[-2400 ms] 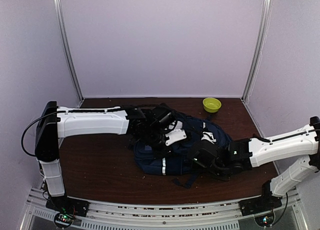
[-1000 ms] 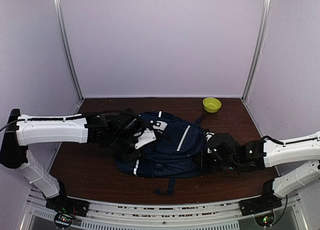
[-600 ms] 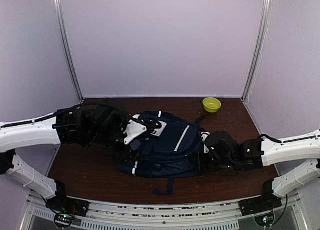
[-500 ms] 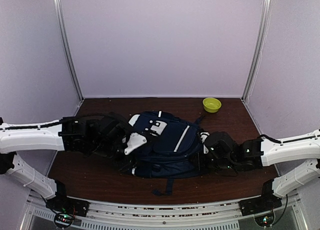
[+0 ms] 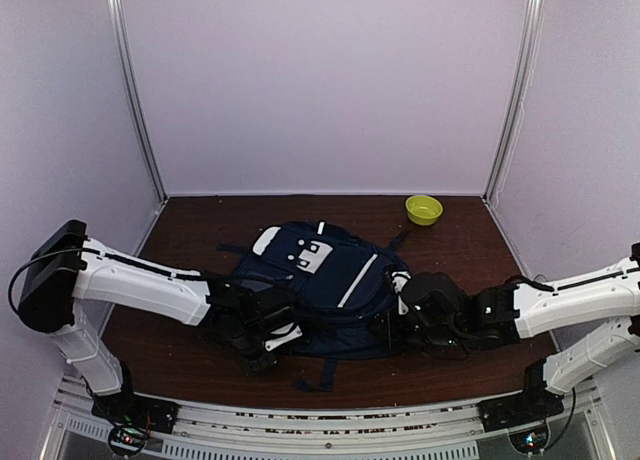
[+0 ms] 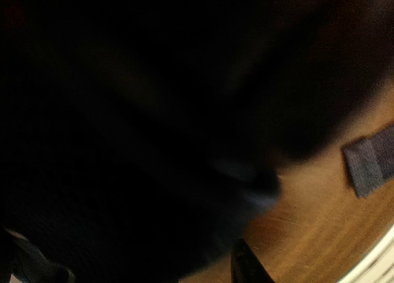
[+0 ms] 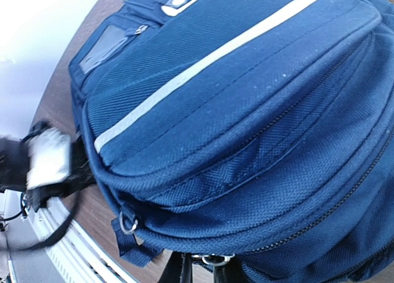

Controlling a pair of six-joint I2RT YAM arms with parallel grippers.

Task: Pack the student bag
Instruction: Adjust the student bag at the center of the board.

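Observation:
The student bag (image 5: 330,280) lies flat mid-table, navy with white stripes and white patches toward the far left. My left gripper (image 5: 265,338) is pressed against its near-left edge. The left wrist view is almost all dark fabric (image 6: 135,141), with one fingertip (image 6: 246,267) showing over the wood, so its jaws cannot be read. My right gripper (image 5: 405,315) is at the bag's near-right edge. In the right wrist view the bag (image 7: 234,111) fills the frame, and the right gripper (image 7: 203,274) is shut on a metal zip pull (image 7: 212,258).
A green bowl (image 5: 423,209) stands at the back right. A loose strap end (image 5: 305,383) lies near the front edge, and also shows in the left wrist view (image 6: 369,163). A ring and strap tab (image 7: 127,224) hang at the bag's corner. Purple walls enclose the brown table (image 5: 180,230).
My left arm has swung from the bag's middle to its near-left edge. The bag has shifted and flattened. The right arm has barely moved.

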